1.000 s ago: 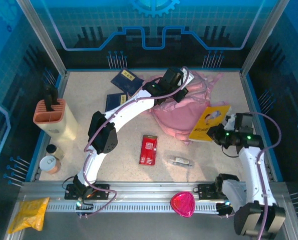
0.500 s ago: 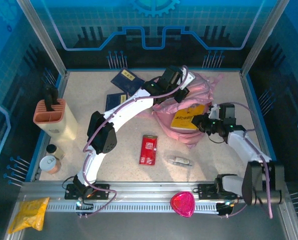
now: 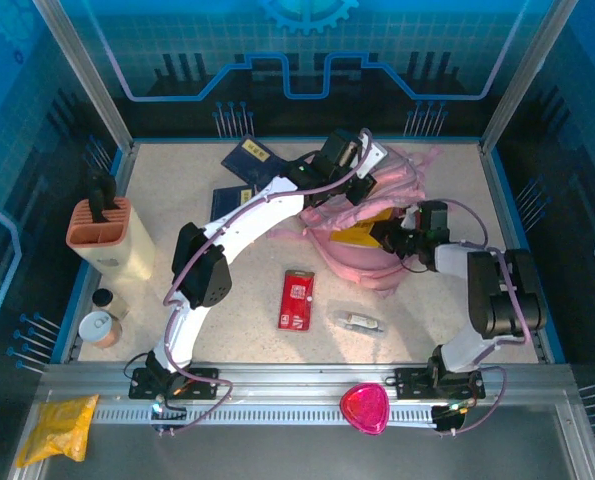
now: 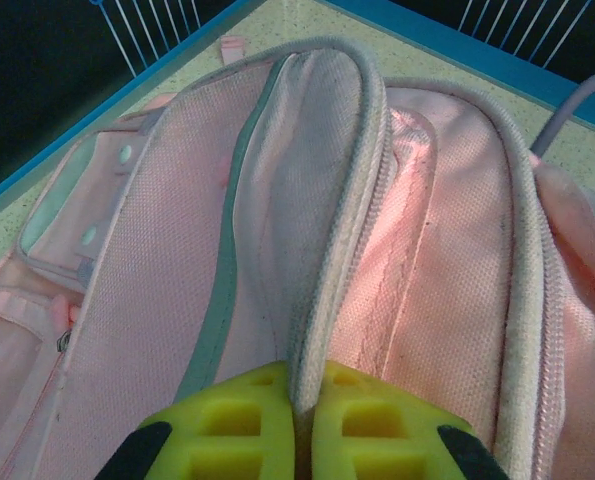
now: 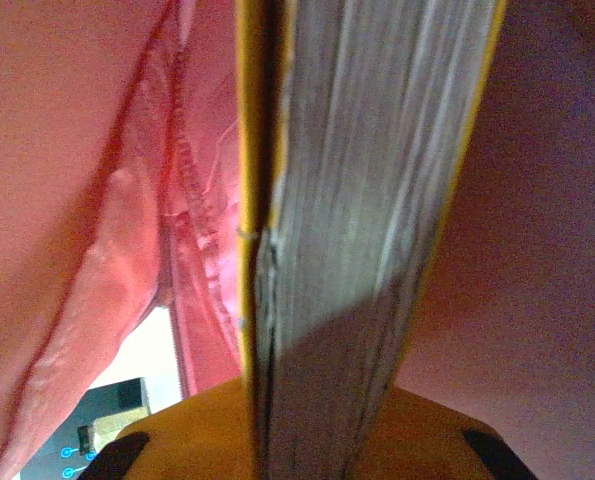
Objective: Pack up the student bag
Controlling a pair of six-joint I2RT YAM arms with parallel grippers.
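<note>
Found the student bag (image 3: 352,262) slumped far-centre on the counter (image 3: 177,200), soft and floppy; judged its corded rim the best hold. Saw the left end effector (image 4: 304,400) clamped there, the right end effector (image 5: 307,440) clamped on a yellow book (image 5: 367,200).

My left fingers (image 4: 242,425), matt yellow-green plastic, pinch the coarse woven pink cloth of the student bag (image 4: 427,250) at its ribbed zip edge, and my right fingers (image 5: 187,440), yellow plastic, grip a book (image 5: 367,200) with a smooth yellow cover and rough matt paper pages, over the speckled matt worktop (image 3: 177,195).

Bright overhead light, blurred wrist close-ups
</note>
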